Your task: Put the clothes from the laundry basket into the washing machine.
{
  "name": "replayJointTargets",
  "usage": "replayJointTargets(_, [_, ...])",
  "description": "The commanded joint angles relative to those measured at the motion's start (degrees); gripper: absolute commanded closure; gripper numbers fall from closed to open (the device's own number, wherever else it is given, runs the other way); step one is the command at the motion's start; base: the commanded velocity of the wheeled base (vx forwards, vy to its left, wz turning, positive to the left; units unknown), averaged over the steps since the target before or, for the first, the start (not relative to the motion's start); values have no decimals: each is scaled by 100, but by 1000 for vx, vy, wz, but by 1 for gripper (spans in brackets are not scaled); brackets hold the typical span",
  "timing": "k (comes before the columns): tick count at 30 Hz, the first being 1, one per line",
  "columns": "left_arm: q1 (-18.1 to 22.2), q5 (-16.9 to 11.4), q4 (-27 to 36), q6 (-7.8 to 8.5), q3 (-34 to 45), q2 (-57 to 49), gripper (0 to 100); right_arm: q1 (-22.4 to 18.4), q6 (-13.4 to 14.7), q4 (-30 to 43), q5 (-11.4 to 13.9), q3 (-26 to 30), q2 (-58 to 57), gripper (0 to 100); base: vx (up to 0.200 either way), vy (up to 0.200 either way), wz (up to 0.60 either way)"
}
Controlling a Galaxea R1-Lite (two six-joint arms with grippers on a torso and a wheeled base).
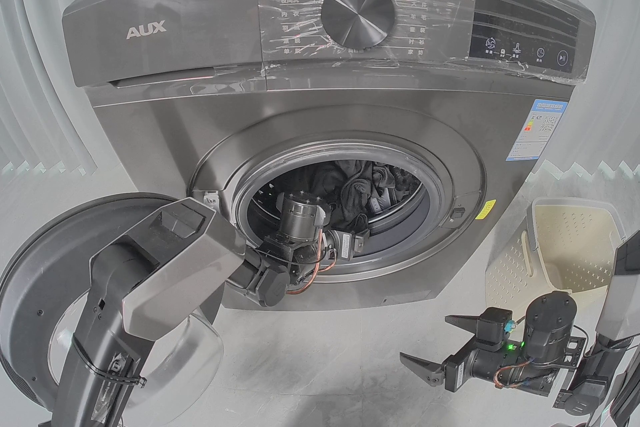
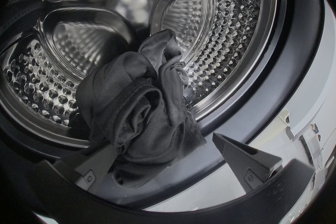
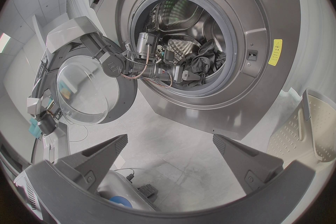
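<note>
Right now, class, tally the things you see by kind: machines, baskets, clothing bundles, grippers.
washing machine: 1
laundry basket: 1
dark clothing bundle: 1
grippers: 2 (left gripper, right gripper)
total: 5

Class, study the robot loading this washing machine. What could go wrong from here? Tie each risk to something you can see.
1. The dark clothes lie bunched at the front lip of the drum, against one finger of the open left gripper; pulling the arm out might drag them back out.
2. Cloth appears to hang over the door seal, so shutting the door could trap it.
</note>
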Motion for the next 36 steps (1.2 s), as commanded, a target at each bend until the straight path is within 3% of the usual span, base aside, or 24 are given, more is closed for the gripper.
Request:
replayJointTargets(1, [15, -19, 13, 17, 146, -48, 0, 11, -3, -3, -1, 84, 6, 0, 0, 0, 0])
replayJointTargets(10, [86, -10, 4, 8, -126, 198, 0, 19, 6, -3, -1, 84, 6, 0, 0, 0, 0])
replayJointTargets(11, [112, -10, 4, 17, -126, 215, 100, 19, -3, -3, -1, 84, 6, 0, 0, 0, 0])
replayJointTargets(26, [138, 105, -137, -1, -768, 374, 100, 11, 6, -12, -1, 84, -3, 0, 0, 0, 0])
replayJointTargets(34, [411, 799, -436, 8, -2728, 1059, 100, 19, 6, -12, -1, 75, 6, 0, 0, 0, 0])
replayJointTargets(36, [464, 878, -444, 34, -2753, 1173, 100, 19, 6, -12, -1, 75, 6, 0, 0, 0, 0])
